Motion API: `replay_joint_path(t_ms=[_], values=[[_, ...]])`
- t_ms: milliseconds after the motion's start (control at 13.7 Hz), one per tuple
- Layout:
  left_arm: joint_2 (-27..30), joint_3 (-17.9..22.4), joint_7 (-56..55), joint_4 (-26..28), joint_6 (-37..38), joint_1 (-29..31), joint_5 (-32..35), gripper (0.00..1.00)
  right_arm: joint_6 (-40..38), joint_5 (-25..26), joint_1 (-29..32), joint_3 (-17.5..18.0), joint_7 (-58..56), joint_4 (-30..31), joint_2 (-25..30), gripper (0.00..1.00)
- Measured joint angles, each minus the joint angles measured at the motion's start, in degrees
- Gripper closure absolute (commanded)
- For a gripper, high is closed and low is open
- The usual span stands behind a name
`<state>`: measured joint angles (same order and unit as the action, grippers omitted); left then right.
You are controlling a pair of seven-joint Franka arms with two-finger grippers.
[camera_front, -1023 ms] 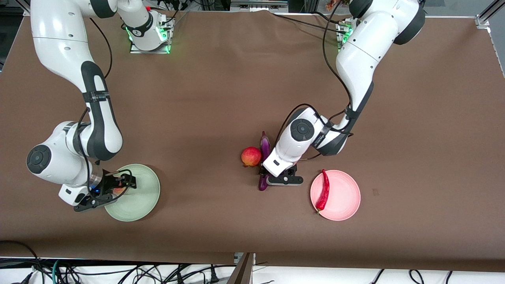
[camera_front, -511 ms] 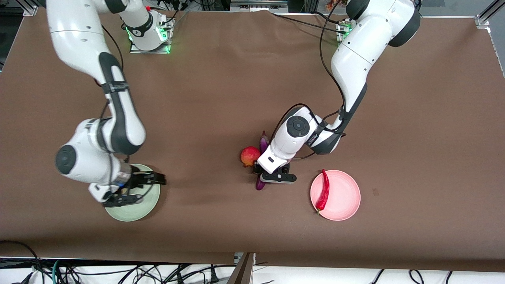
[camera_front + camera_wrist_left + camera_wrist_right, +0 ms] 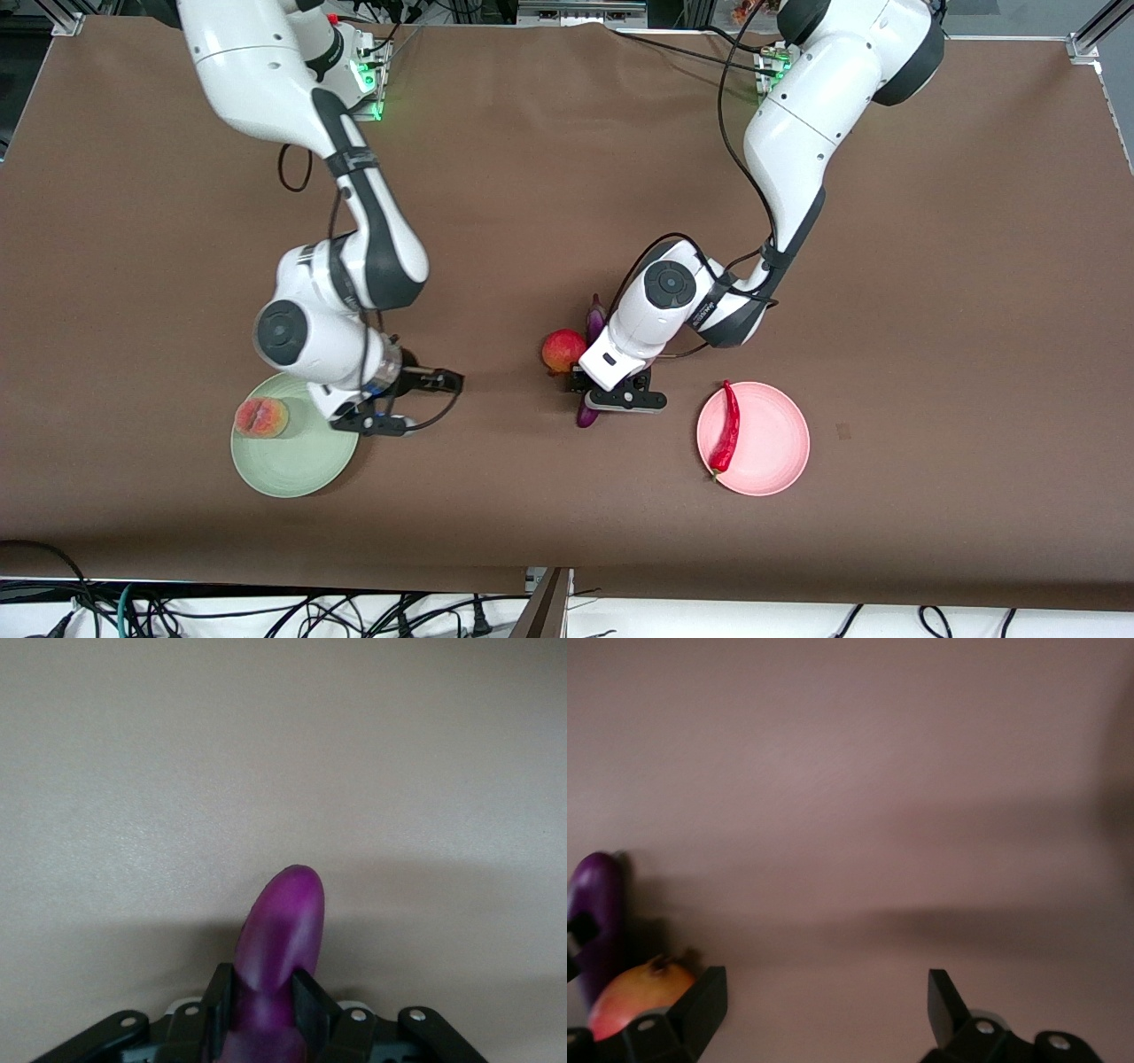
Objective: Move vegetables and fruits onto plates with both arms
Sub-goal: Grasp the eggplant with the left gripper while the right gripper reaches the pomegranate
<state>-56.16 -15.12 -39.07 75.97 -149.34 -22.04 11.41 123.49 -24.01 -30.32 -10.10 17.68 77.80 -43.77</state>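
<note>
My left gripper (image 3: pixel 592 396) is shut on the purple eggplant (image 3: pixel 586 415), low at the table beside the red pomegranate (image 3: pixel 564 351). In the left wrist view the fingers (image 3: pixel 220 1003) clamp the eggplant (image 3: pixel 283 926), whose tip sticks out past them. My right gripper (image 3: pixel 414 404) is open and empty over the table, next to the green plate (image 3: pixel 301 456). The peach (image 3: pixel 261 416) lies on that plate. The red chili (image 3: pixel 726 425) lies on the pink plate (image 3: pixel 771 447). The right wrist view shows my open gripper (image 3: pixel 824 1003), with the eggplant (image 3: pixel 598 908) and pomegranate (image 3: pixel 633 1001) farther off.
The brown table cover (image 3: pixel 532 177) spreads around everything. Black cables hang along both arms. The table's front edge (image 3: pixel 567 580) lies nearer the front camera than both plates.
My right gripper has let go of the peach on the green plate and swung toward the middle of the table. My left gripper has shifted slightly across the eggplant and closed on it.
</note>
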Motion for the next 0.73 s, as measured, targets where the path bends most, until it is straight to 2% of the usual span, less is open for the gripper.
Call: replay_joint_path(t_ms=[219,731], values=[[0.3,0.5,0.0,-0.6,2.3,0.7,0.0,1.00,2.9,0.0,-3.8,0.0,5.8,0.0,0.0,0.00],[7.7,1.1,8.9,-2.3,17.7,7.0,0.2,1.00,9.7,0.0,-11.6,0.3,15.9,0.3,-1.5,0.00]])
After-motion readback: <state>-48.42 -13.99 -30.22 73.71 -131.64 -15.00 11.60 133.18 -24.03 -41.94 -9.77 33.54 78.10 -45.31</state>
